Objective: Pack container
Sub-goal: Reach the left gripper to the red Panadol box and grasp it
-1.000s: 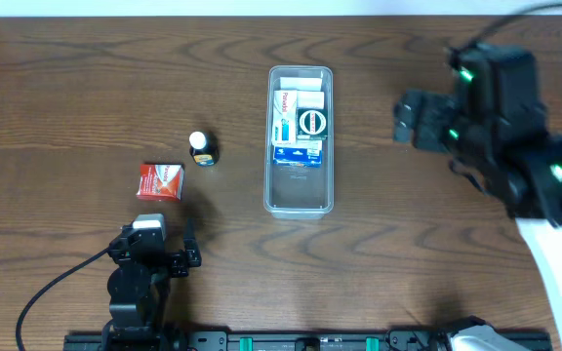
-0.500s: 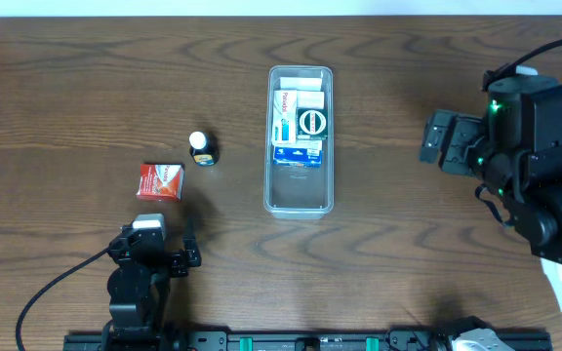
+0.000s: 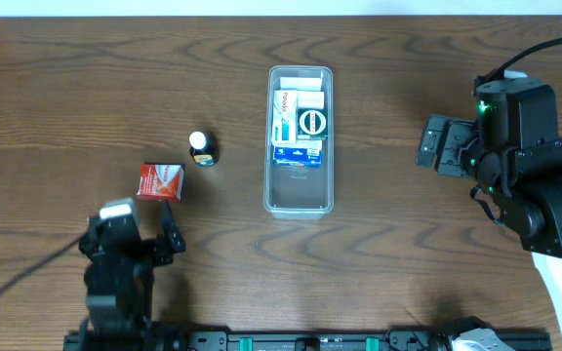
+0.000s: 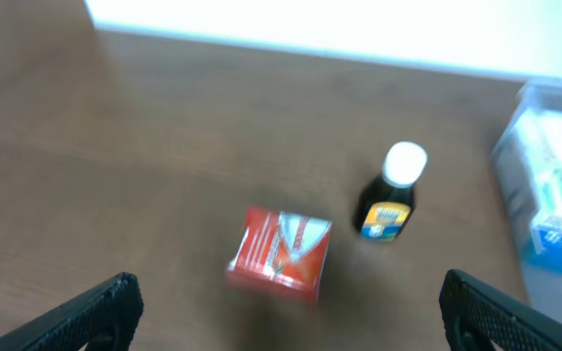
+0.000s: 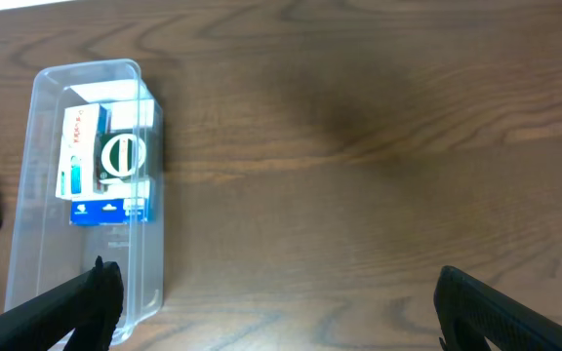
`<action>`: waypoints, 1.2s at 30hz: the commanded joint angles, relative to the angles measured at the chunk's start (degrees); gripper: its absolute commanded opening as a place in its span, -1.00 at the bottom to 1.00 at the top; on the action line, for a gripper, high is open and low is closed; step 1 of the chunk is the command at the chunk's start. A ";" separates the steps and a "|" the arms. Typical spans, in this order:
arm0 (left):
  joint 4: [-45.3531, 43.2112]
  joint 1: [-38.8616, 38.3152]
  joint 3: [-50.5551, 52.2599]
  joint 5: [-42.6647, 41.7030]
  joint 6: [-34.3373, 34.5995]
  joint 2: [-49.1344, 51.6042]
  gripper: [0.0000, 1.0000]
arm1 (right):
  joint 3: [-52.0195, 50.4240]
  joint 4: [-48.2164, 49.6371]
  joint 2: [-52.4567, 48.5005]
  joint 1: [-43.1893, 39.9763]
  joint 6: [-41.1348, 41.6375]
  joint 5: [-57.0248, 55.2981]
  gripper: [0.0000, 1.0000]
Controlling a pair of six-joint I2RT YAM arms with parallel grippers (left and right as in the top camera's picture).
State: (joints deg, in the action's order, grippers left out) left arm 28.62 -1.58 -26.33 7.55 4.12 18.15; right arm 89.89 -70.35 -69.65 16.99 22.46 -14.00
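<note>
On a dark wood-grain table (image 3: 66, 97), the container (image 3: 300, 193), a long clear plastic tray with rounded corners and low walls, lies at centre. Its far half holds small cardboard boxes: a white one with red and blue lettering too small to read (image 3: 284, 117), a green one bearing a white ring emblem (image 3: 312, 123) and a blue-and-white one (image 3: 298, 153). Well to the tray's left stand a small dark bottle with a white cap and yellow label (image 3: 201, 149) and, near it, a glossy red box (image 3: 160, 181) whose print is blurred. The left gripper (image 4: 291, 317) hovers close to the red box, fingers spread wide and empty; the right gripper (image 5: 276, 292), likewise spread wide, hangs right of the tray.
</note>
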 commanded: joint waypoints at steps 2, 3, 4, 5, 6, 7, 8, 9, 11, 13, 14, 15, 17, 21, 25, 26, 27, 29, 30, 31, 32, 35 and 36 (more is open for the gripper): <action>3.37 0.28 -8.68 2.16 2.16 16.65 0.96 | -0.09 0.04 0.11 -0.76 -0.87 -1.20 0.99; 4.48 0.28 -10.80 2.16 2.14 20.57 0.96 | -0.09 0.02 0.11 -0.76 -0.87 -1.18 0.98; 5.70 0.28 -13.18 2.14 2.16 25.07 0.96 | -0.09 0.04 0.11 -0.76 -0.87 -1.20 0.99; 6.69 0.28 -15.15 2.12 2.16 28.81 0.96 | -0.09 0.04 0.11 -0.76 -0.87 -1.20 0.99; 7.61 0.28 -17.27 2.10 2.14 32.79 0.96 | -0.09 0.02 0.11 -0.76 -0.87 -1.20 0.99; 8.28 0.28 -18.91 2.10 2.14 35.98 0.96 | -0.09 0.04 0.11 -0.76 -0.87 -1.20 0.99; 9.09 0.28 -20.72 2.10 2.19 39.58 0.96 | -0.09 0.04 0.11 -0.76 -0.87 -1.20 0.99; 9.42 0.28 -21.59 2.10 2.21 41.55 0.96 | -0.09 0.04 0.11 -0.76 -0.87 -1.20 0.98; 9.57 0.28 -22.95 0.90 2.21 45.31 0.96 | -0.09 0.04 0.11 -0.76 -0.87 -1.20 0.98; 9.51 0.28 -23.10 0.15 2.23 47.45 0.96 | -0.09 0.04 0.11 -0.76 -0.87 -1.20 0.99; 9.49 0.28 -23.10 -0.07 2.25 48.35 0.96 | -0.09 0.04 0.11 -0.76 -0.87 -1.18 0.98; 9.53 0.28 -23.10 -0.48 2.58 48.96 0.96 | -0.09 0.02 0.11 -0.76 -0.87 -1.20 0.98; 9.73 0.28 -23.08 -2.62 2.64 49.99 0.96 | -0.09 0.04 0.11 -0.76 -0.87 -1.20 0.99; 9.53 0.28 -23.08 -5.42 2.64 50.42 0.96 | -0.09 0.04 0.11 -0.76 -0.87 -1.18 0.98; 9.09 2.12 -23.08 -3.04 15.93 50.45 0.96 | -0.09 0.04 0.11 -0.76 -0.87 -1.18 0.98; 9.07 2.89 -23.08 -3.02 20.55 50.45 0.96 | -0.09 0.04 0.11 -0.76 -0.87 -1.18 0.98; 8.96 3.89 -23.08 -3.02 26.03 50.45 0.96 | -0.09 0.04 0.11 -0.76 -0.87 -1.20 0.98; 8.39 5.88 -23.08 -3.04 37.24 50.45 0.96 | -0.09 0.04 0.11 -0.76 -0.87 -1.18 0.99; 8.15 6.56 -23.08 -3.04 41.59 50.45 0.96 | -0.09 0.04 0.11 -0.76 -0.87 -1.20 0.99; 7.74 7.13 -23.08 -3.04 45.27 50.45 0.96 | -0.09 0.04 0.11 -0.76 -0.87 -1.18 0.98; 7.21 7.50 -23.08 -3.10 48.43 50.45 0.96 | -0.09 0.04 0.11 -0.76 -0.87 -1.20 0.99; 3.58 7.67 -23.08 -3.48 55.23 50.45 0.96 | -0.09 0.04 0.11 -0.76 -0.87 -1.20 0.99; 2.60 7.67 -23.08 -3.98 55.54 50.45 0.96 | -0.09 0.02 0.11 -0.76 -0.87 -1.20 0.99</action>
State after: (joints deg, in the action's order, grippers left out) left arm 32.82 5.85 -48.16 4.25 47.40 68.38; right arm 89.80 -70.30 -69.69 16.99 22.28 -14.17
